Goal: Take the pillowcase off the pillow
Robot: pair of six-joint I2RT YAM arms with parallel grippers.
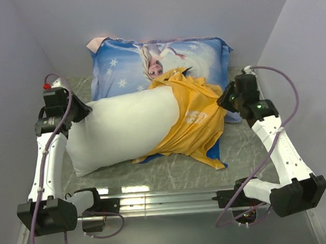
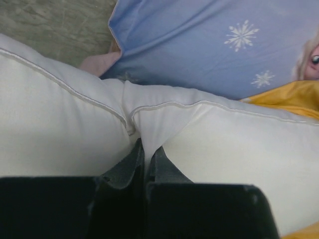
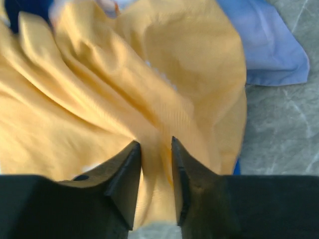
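The white pillow [image 1: 119,127] lies across the table, its left two thirds bare. The yellow-orange pillowcase [image 1: 193,117] with white lettering covers only its right end and is bunched there. My left gripper [image 1: 80,111] is shut on a pinch of the pillow's white corner fabric [image 2: 147,124]. My right gripper [image 1: 223,100] is opening over a fold of the pillowcase [image 3: 149,99] at its right edge, with cloth bunched between the fingers [image 3: 127,169].
A blue Elsa-printed pillow [image 1: 159,61] lies behind, touching both; it also shows in the left wrist view [image 2: 209,45]. A blue cloth bit [image 1: 213,152] sticks out under the pillowcase. The grey marble-pattern table [image 1: 253,149] has walls close on three sides.
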